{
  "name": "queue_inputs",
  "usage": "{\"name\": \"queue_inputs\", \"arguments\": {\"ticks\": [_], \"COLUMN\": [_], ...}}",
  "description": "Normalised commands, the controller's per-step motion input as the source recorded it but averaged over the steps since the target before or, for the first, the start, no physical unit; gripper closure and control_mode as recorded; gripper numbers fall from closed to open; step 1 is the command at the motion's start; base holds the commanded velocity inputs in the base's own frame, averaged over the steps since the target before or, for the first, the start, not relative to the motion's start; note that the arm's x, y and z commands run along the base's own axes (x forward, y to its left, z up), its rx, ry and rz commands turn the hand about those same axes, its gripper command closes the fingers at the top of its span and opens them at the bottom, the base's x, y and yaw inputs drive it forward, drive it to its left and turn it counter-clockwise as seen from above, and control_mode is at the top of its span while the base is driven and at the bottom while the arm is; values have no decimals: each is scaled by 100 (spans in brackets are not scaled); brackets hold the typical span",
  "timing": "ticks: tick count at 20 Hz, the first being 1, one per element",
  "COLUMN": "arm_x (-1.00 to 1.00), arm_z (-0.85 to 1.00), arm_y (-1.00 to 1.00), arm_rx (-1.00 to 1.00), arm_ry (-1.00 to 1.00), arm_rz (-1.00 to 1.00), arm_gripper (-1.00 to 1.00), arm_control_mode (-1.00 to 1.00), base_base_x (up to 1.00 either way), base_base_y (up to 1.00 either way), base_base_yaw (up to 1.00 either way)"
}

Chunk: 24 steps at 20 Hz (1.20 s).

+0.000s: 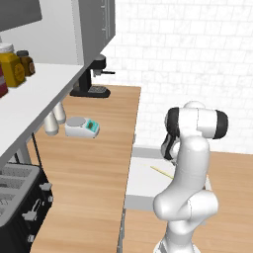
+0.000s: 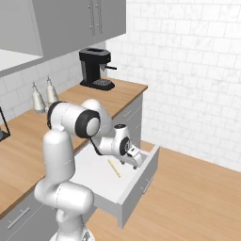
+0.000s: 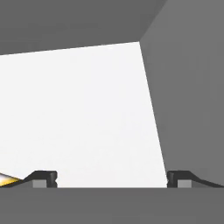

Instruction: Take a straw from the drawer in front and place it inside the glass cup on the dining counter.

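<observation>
The gripper (image 3: pixel 111 179) stands with its fingers wide apart and nothing between them, low over the white floor of the open drawer (image 2: pixel 136 181). The straw (image 2: pixel 114 168) lies flat on that floor, loose; in the hand view only its pale yellow tip shows, just outside the left fingertip (image 3: pixel 43 178). Assessment: the grasp is off-centre. The hand should shift towards the straw until it lies midway between the fingers, crosswise to them, then descend and close gently.
</observation>
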Motion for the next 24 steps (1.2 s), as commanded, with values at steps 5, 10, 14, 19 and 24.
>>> {"name": "queue_inputs", "arguments": {"ticks": [5,10,14,19,24], "arm_x": [-16,-43,-11,22,58], "arm_z": [17,9,13,3,-1], "arm_y": [-57,77,83,21,0], "arm_rx": [1,3,4,5,2], "arm_ry": [0,0,0,0,0], "arm_rz": [6,29,33,27,17], "arm_gripper": [-100,-100,-100,-100,-100], "arm_control_mode": [-100,-100,-100,-100,-100], "base_base_x": [0,0,0,0,0], "base_base_y": [0,0,0,0,0], "base_base_yaw": [0,0,0,0,0]}}
